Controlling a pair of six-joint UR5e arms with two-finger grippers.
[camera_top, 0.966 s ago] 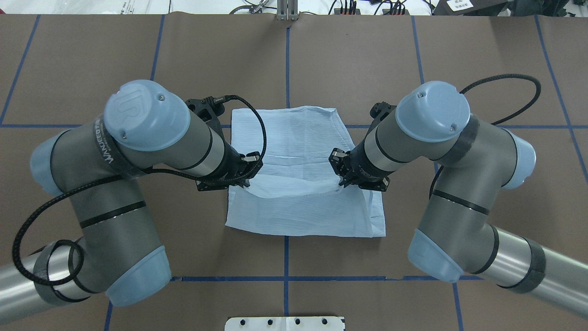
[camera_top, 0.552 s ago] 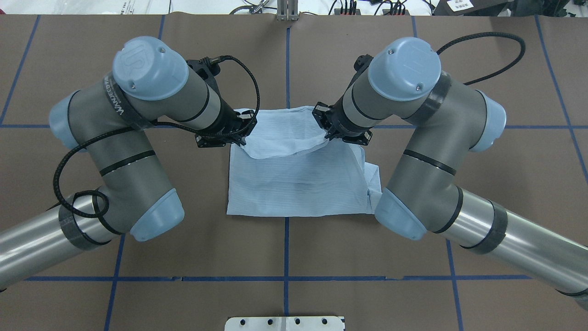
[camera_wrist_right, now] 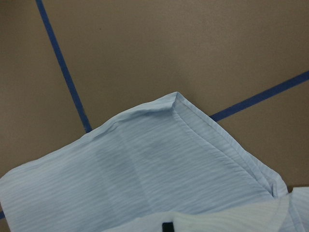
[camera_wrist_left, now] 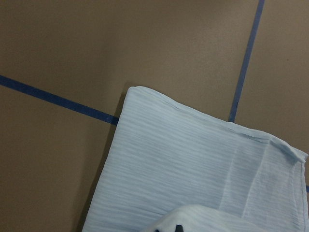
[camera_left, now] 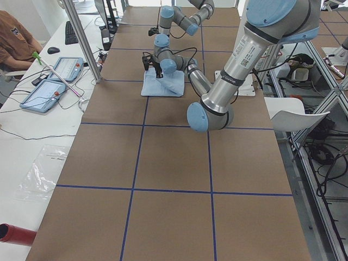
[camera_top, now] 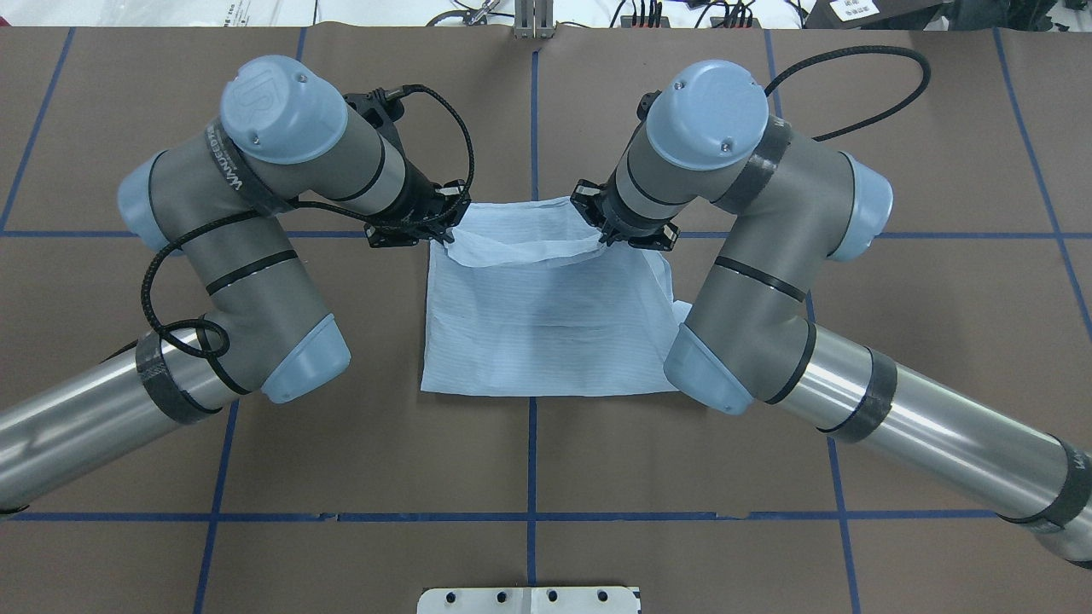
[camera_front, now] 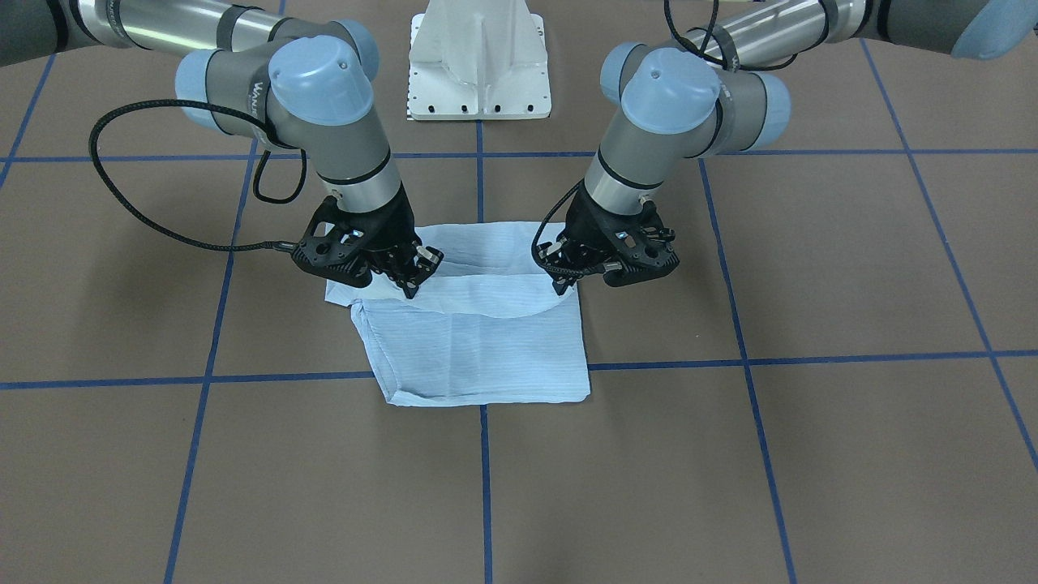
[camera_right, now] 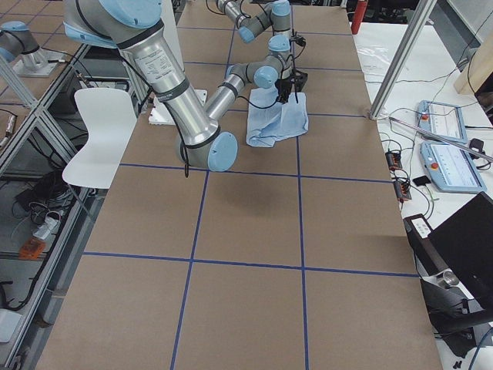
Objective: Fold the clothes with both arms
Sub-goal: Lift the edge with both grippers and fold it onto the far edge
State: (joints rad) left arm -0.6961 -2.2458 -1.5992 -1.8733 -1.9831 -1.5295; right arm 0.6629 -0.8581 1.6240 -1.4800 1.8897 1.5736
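**Pale-blue shirt pinched at two corners**

Pale-blue, finely striped thin shirt lies folded on the brown paper-covered table, straight out from the white metal pedestal base. Above its middle, the black left gripper and black right gripper each pinch a corner of a raised fold, which sags between them.

Pale-blue shirt, fine stripes. Brown desk, gridded with blue tape lines. The left arm and right arm: silver-grey, light-blue caps, black cables. Black fingers. White base.
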